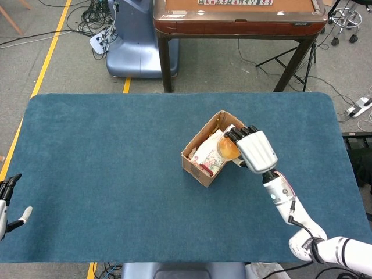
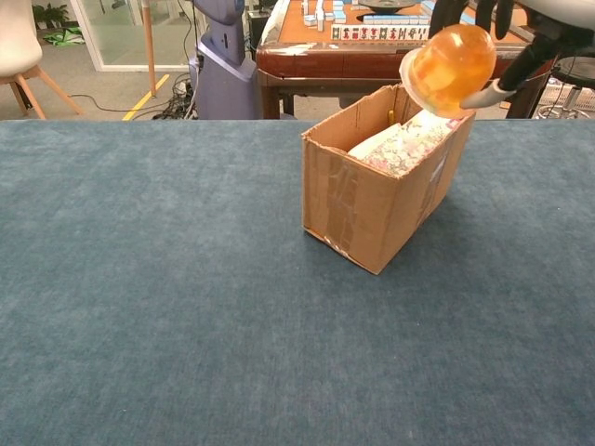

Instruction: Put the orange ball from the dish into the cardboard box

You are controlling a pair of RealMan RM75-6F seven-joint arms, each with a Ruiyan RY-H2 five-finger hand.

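Note:
My right hand holds the orange ball up in the air, still cupped in the small pale dish, which is tilted. Ball and dish hang just above the right end of the open cardboard box. The box stands on the blue table and is full of printed packets. In the chest view only the fingers of the right hand show, at the top edge. My left hand hovers above the table's near left edge, fingers apart, holding nothing.
The blue cloth table spreads wide on all sides of the box. Behind it stand a wooden mahjong table and a blue-grey machine base. A chair is at the far left.

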